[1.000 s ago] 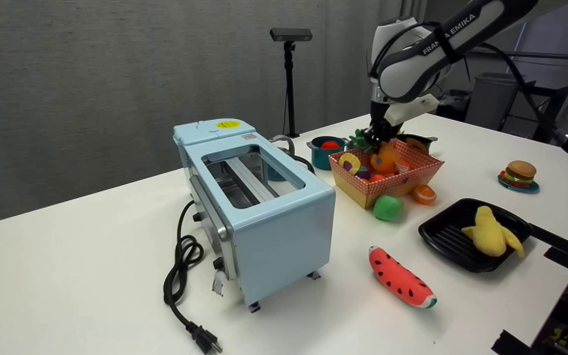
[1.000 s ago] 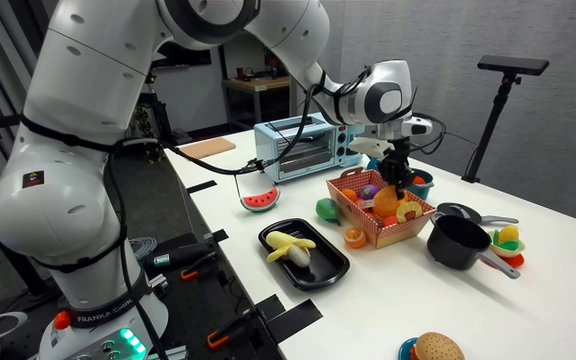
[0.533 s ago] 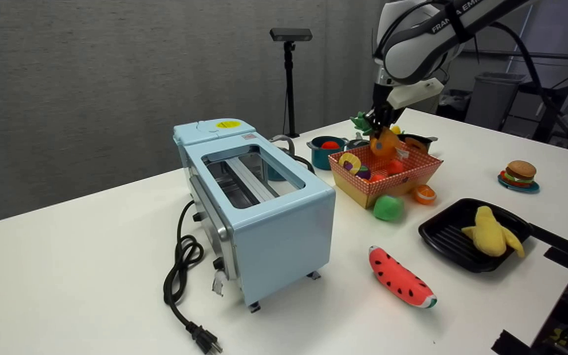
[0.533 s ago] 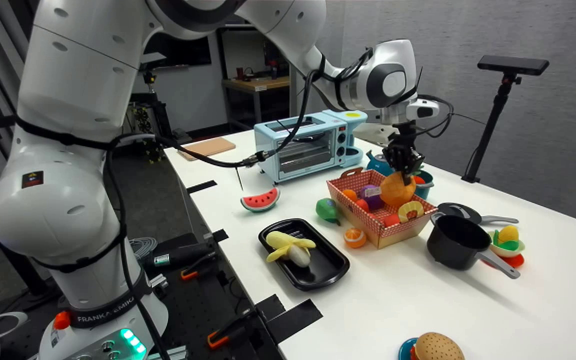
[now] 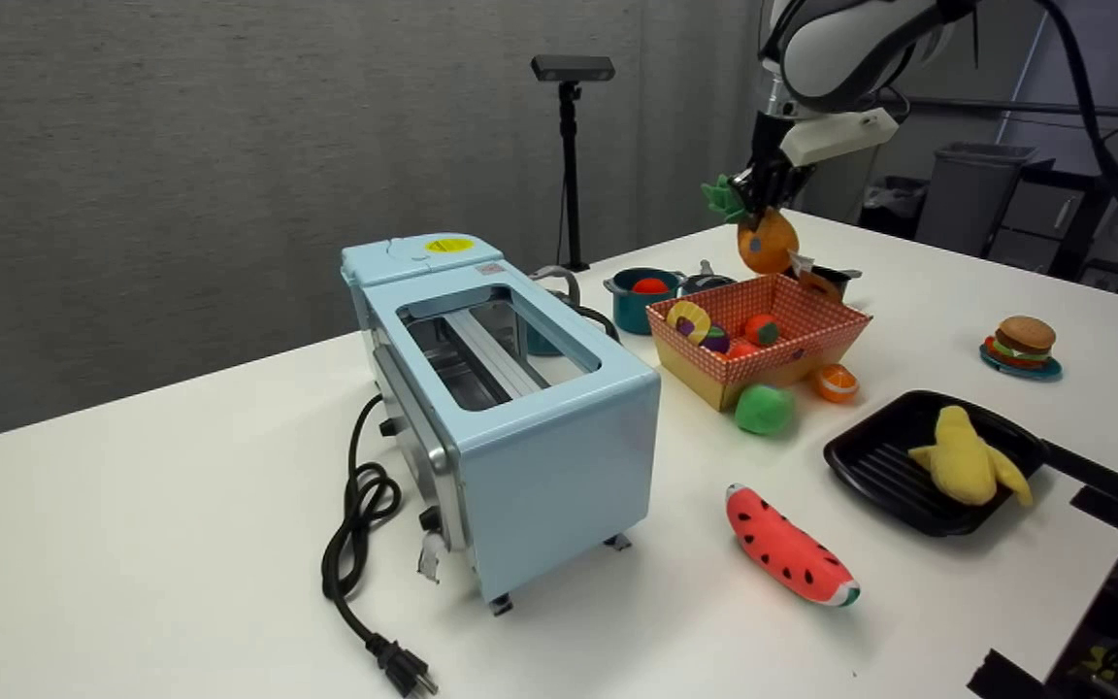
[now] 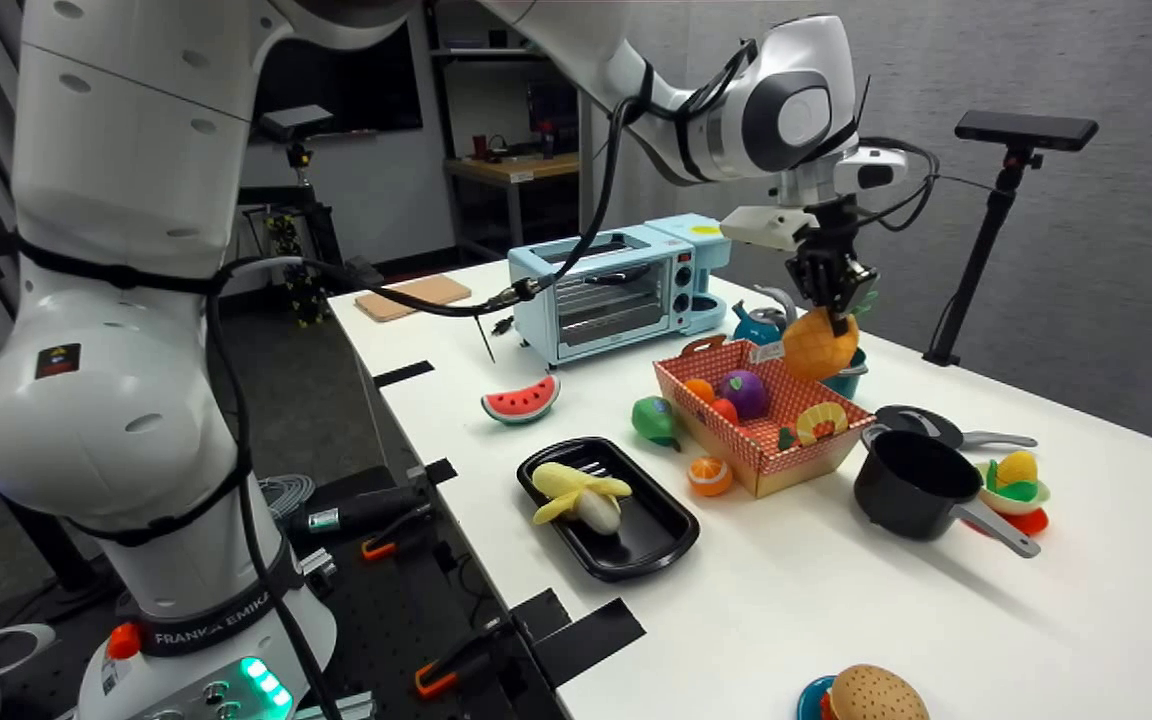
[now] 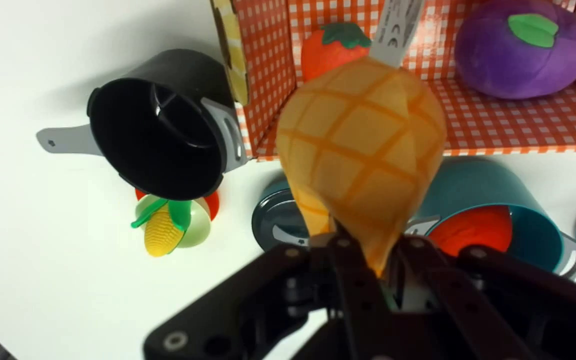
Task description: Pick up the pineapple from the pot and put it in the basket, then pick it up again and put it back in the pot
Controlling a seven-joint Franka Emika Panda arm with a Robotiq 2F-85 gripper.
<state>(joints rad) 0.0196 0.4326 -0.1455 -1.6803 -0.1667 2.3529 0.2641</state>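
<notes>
The pineapple (image 5: 768,243) hangs in my shut gripper (image 5: 763,199), pinched near its green crown, its yellow-orange body tilted outward. It also shows in an exterior view (image 6: 820,345) and in the wrist view (image 7: 363,135). The gripper (image 7: 368,245) holds it above the basket (image 7: 523,127), near the long side facing the pots. The basket's outer wall (image 6: 736,465) shows too. A black pot (image 6: 911,490) with a grey handle stands beside the basket's end; in the wrist view (image 7: 158,135) its inside looks empty. A teal pot (image 5: 632,313) holding something red stands on the basket's far side.
The basket holds a purple fruit (image 7: 523,50), a tomato (image 7: 328,57) and other toys. A green toy (image 5: 765,410) and an orange half (image 5: 834,382) lie beside it. A blue toaster (image 5: 559,466), watermelon slice (image 5: 790,549), black tray (image 6: 646,545) with banana, and camera stand (image 6: 976,260) are nearby.
The gripper has lifted the pineapple up out of the basket, and it has shifted toward the basket's pot side. The tomato and purple fruit are now uncovered.
</notes>
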